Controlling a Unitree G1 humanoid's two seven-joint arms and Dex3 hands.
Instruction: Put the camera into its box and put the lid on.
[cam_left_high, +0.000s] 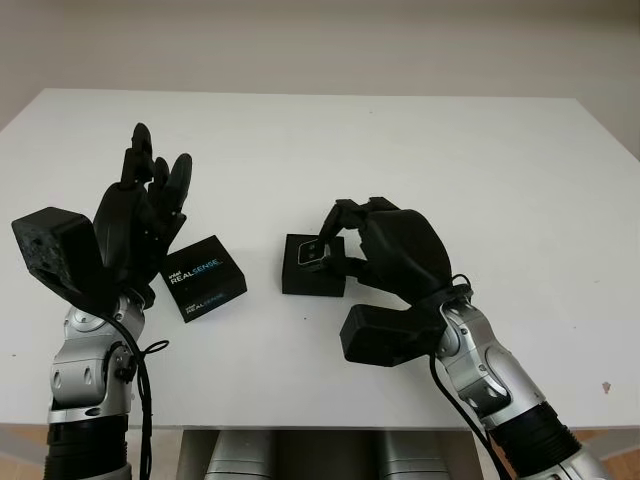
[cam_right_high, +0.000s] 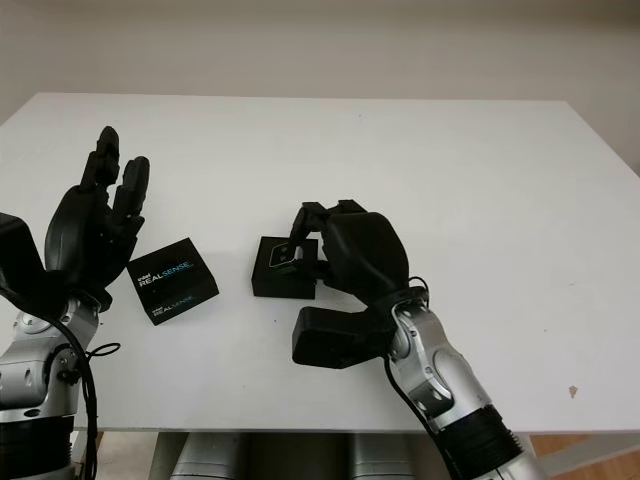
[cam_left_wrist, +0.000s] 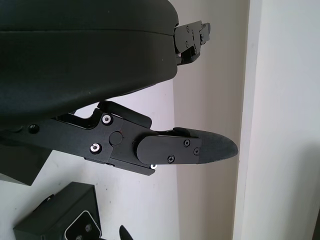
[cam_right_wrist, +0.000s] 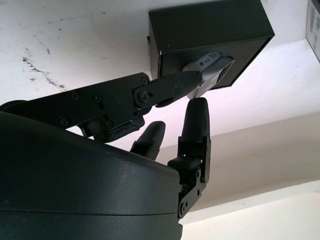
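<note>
The open black box (cam_left_high: 313, 268) sits on the white table (cam_left_high: 460, 150) near the middle. The small silver camera (cam_right_wrist: 207, 66) lies in the box's opening, and my right hand (cam_left_high: 330, 240) is shut on it, fingertips pinching it from above. The black lid (cam_left_high: 203, 278), printed with RealSense, lies flat to the left of the box, a little apart from it. My left hand (cam_left_high: 150, 190) is open and raised just left of the lid, holding nothing. The box (cam_left_wrist: 50, 220) also appears in the left wrist view, with the camera's lenses (cam_left_wrist: 82, 229) visible.
The table's front edge (cam_left_high: 300, 425) runs just behind both forearms. A pale wall (cam_left_high: 320, 40) stands beyond the far edge. Bare tabletop extends to the right and behind the box.
</note>
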